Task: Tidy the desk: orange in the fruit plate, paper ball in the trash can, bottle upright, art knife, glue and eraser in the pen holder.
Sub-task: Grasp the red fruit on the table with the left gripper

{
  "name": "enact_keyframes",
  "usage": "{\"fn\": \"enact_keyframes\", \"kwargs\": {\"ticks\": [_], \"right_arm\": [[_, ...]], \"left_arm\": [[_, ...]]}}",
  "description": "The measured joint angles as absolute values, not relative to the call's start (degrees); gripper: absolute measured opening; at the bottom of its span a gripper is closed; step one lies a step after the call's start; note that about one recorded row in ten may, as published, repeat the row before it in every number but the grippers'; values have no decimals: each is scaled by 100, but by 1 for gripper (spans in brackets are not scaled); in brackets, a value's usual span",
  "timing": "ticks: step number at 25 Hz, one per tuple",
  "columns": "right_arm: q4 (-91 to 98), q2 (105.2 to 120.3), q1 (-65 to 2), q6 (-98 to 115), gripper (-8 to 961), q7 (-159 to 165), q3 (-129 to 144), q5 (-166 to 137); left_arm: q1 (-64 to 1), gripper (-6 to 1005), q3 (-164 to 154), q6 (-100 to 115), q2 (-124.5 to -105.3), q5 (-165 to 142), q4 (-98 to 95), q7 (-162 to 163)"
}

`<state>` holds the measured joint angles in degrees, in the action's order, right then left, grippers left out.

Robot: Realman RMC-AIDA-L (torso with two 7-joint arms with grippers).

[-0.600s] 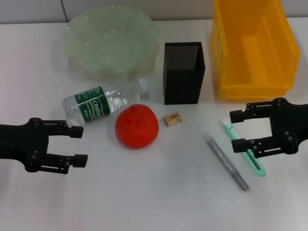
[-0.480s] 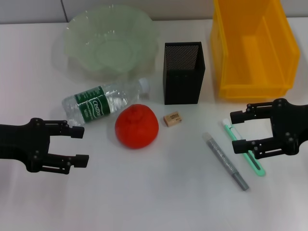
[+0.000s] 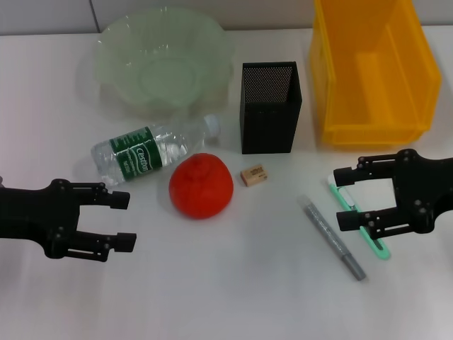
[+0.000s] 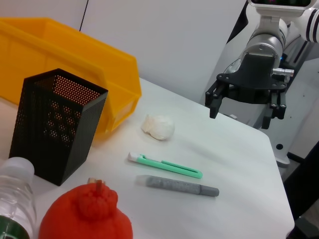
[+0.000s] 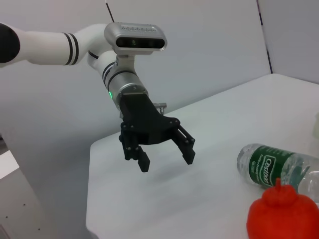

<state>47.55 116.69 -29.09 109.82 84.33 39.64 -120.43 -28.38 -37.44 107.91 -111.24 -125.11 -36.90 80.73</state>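
Knife point(image 3: 361, 219) lies lengthwise below the spread jaws of right gripper point(image 3: 342, 197), pointing toward the bench's rear edge; left gripper point(image 3: 122, 222) spread, idle.

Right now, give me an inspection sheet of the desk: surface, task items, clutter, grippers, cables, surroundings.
Surface: white table, no spills seen.
Job's things: orange on the table beside the lying bottle; fruit plate holds nothing; eraser in front of the pen holder; art knife and glue stick lie side by side; paper ball near the yellow bin.
Clutter: nothing seen.
Grippers: left gripper open, hovering beside the orange; right gripper open over the art knife.
Cables: nothing seen.
Surroundings: plain light wall.
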Motion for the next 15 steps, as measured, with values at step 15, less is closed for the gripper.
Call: {"fn": "enact_keyframes", "kwargs": {"ticks": [15], "right_arm": [[4737,11672,-2880,10989,772,8381,3964,-12050]], "left_arm": [[-2861,815,-3743,10781,-11173,-12516,-3700,8082]]}}
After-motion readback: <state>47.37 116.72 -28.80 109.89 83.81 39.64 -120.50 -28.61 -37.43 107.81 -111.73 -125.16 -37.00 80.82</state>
